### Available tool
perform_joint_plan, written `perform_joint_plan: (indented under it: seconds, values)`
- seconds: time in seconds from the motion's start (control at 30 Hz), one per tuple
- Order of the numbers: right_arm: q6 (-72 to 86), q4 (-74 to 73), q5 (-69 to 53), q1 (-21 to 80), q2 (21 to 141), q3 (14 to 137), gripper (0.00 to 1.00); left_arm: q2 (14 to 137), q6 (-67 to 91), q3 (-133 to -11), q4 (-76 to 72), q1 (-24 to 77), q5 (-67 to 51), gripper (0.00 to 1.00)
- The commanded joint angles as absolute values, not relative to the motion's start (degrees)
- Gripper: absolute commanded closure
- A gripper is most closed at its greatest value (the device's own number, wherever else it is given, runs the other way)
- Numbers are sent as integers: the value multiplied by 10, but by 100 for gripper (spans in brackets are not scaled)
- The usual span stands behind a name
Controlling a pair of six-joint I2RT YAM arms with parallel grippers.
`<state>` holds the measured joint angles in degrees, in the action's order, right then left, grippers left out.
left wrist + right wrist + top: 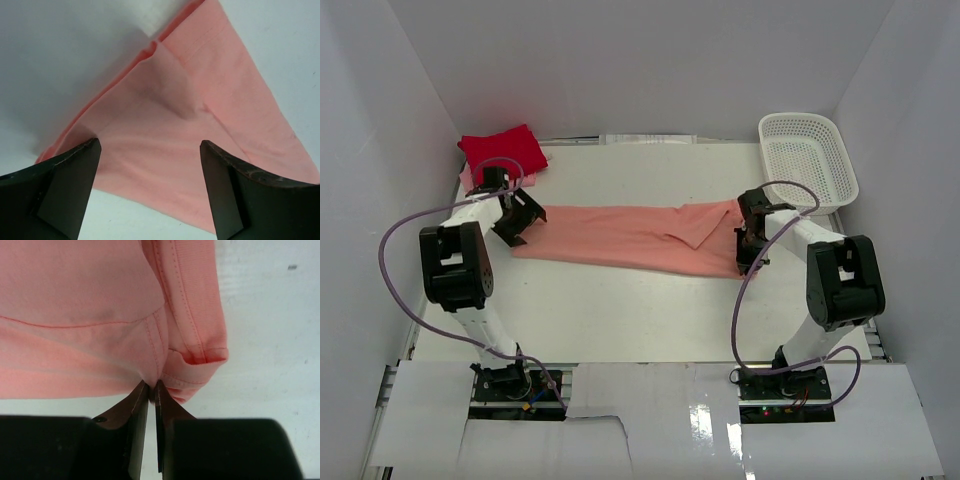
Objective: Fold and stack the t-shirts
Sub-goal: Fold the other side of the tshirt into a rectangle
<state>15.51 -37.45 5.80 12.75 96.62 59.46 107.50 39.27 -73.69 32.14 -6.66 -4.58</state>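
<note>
Nearest you, your right hand [151, 390] has its dark fingers pressed nearly together on a stitched, doubled edge of the salmon-pink t-shirt [630, 235]. The shirt lies flat as a long band across the desk [620, 320], with its long axis running left to right between the two arms. Your left hand [150, 145] hangs over its left end, spread wide and holding nothing, with soft, smooth cloth directly beneath. The red t-shirt [503, 150] sits folded in the back left corner, just behind that hand.
</note>
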Motion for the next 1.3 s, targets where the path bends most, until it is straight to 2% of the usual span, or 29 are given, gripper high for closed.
perform_joint_plan:
  seconds: [0.0, 0.27, 0.37, 0.43, 0.5, 0.63, 0.77, 0.93, 1.07, 1.27]
  values:
    - [184, -417, 102, 152, 939, 564, 85, 975, 379, -690, 347, -71, -11, 9]
    - [227, -444, 154, 192, 863, 479, 84, 853, 359, -615, 377, -71, -9, 9]
    - [236, -464, 188, 194, 840, 468, 69, 836, 356, -602, 378, -71, -9, 8]
    - [237, -478, 205, 193, 831, 483, 46, 836, 357, -603, 378, -71, -10, 8]
    - [238, -483, 223, 194, 825, 500, 31, 843, 359, -613, 374, -70, -38, 9]
    - [228, -490, 235, 196, 813, 554, 29, 860, 353, -647, 369, -55, -95, 9]
    - [196, -470, 204, 220, 790, 603, 29, 861, 357, -675, 364, 15, -115, 9]
    - [181, -399, 137, 258, 782, 594, 30, 872, 400, -675, 336, 81, -122, 9]
    - [178, -350, 103, 271, 812, 583, 36, 902, 434, -675, 315, 132, -123, 9]
    - [175, -280, 69, 291, 857, 574, 39, 927, 503, -661, 273, 151, -120, 9]
